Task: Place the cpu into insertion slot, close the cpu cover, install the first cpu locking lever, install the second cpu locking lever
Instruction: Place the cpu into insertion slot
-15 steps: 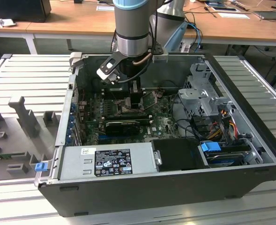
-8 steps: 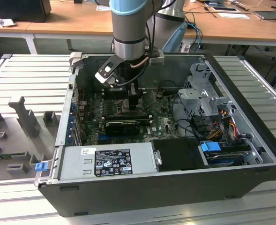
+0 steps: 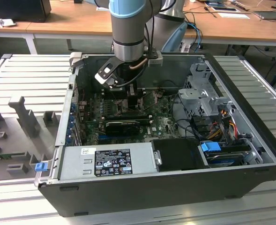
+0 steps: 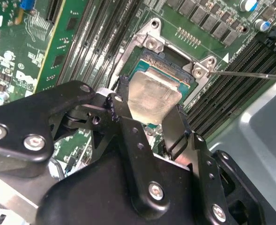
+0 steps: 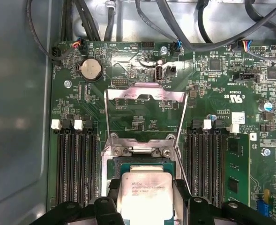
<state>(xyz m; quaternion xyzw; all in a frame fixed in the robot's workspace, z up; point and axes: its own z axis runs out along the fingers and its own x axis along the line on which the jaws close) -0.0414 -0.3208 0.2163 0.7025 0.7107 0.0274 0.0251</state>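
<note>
At the exterior view's left lay the ridged grey counter, and on it the open computer case with its power supply along the near wall. In the middle of that view the arm reached down into the case, its pincer low over the green motherboard. To the exterior view's right stood the metal drive cage.

In the second wrist view the pincer was clamped on the cpu, one black finger against each opposite edge. The chip sat right over the insertion slot, slightly tilted; whether it touched the contacts could not be told. A thin metal rod ran out from one corner of the slot.

In the first wrist view the cpu hung over the insertion slot, between two banks of memory slots. The cpu cover stood swung open beyond the slot, the board showing through its window.
</note>
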